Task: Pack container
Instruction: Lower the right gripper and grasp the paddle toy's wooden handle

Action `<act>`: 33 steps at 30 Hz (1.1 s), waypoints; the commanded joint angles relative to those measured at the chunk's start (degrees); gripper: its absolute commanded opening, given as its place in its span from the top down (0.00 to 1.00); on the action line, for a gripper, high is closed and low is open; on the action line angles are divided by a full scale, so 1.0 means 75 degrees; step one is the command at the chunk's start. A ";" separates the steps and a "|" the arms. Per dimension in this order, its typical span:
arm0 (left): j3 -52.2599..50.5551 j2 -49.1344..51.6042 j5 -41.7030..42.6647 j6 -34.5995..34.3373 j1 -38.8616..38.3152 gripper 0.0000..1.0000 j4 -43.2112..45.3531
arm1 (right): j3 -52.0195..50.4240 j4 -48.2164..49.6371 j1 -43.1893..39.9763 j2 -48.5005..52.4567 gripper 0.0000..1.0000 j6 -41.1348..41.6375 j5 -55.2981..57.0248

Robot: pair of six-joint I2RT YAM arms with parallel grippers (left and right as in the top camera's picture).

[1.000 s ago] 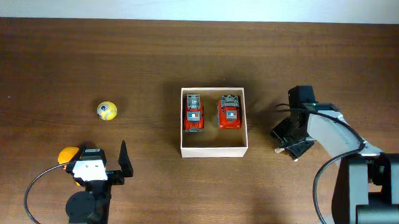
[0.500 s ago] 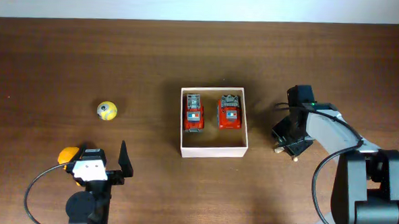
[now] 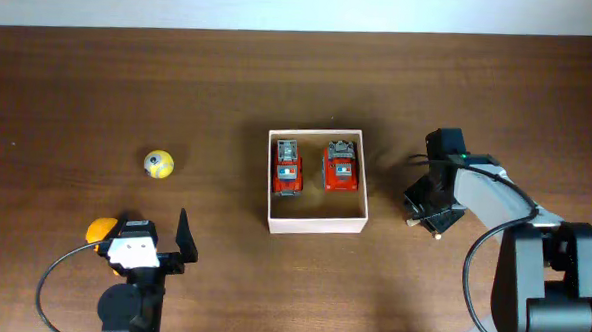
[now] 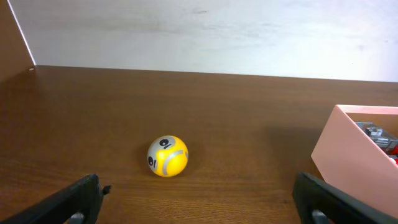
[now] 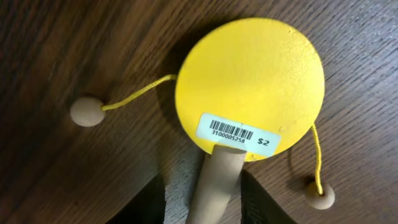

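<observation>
Flanking container (image 3: 313, 225), right claw (image 3: 428, 209), apart

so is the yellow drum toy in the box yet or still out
Out. The yellow drum toy lies flat on the table, right of the container, with the right claw straddling its handle.
</observation>
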 commanded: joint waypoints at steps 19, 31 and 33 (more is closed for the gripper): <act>-0.0061 -0.0038 0.0087 0.0146 -0.0023 0.01 0.0029 | -0.0321 0.0055 -0.0050 0.0070 0.76 0.0079 0.0198; -0.0061 -0.0038 0.0087 0.0146 -0.0023 0.01 0.0029 | -0.0321 0.0391 -0.0050 0.0070 0.75 -0.0761 0.0411; -0.0061 -0.0038 0.0087 0.0146 -0.0023 0.01 0.0029 | -0.0321 0.0516 -0.0050 0.0070 0.75 -0.0982 0.0420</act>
